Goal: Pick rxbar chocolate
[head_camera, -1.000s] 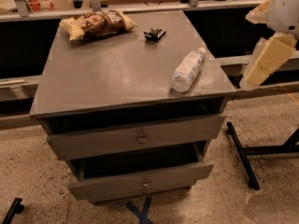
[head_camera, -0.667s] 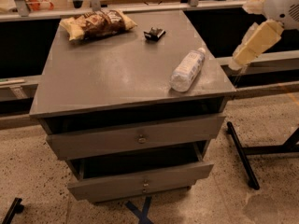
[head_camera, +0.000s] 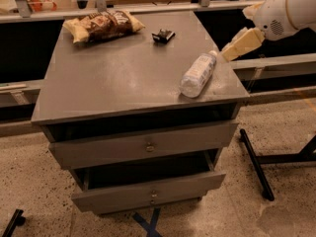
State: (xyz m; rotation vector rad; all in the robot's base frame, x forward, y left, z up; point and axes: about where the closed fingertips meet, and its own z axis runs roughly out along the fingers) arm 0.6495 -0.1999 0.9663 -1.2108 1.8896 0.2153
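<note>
- Currently the claw (head_camera: 240,44) hovers off the surface (head_camera: 113,83) edge; wide or narrow: wide.
- rxbar chocolate (head_camera: 163,35) lies well apart from claw, past the bottle (head_camera: 198,74), untouched.
- Left: reach, grasp, lift.

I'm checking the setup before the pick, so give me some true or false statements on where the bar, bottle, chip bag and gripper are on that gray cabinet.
1. The rxbar chocolate lies toward the back of the cabinet top. True.
2. The plastic bottle stands upright. False: it lies on its side near the right edge.
3. The gripper is directly over the rxbar chocolate. False: it hangs by the cabinet's right edge, beside the bottle's cap, apart from the bar.
4. The chip bag lies at the back left. True.
</note>
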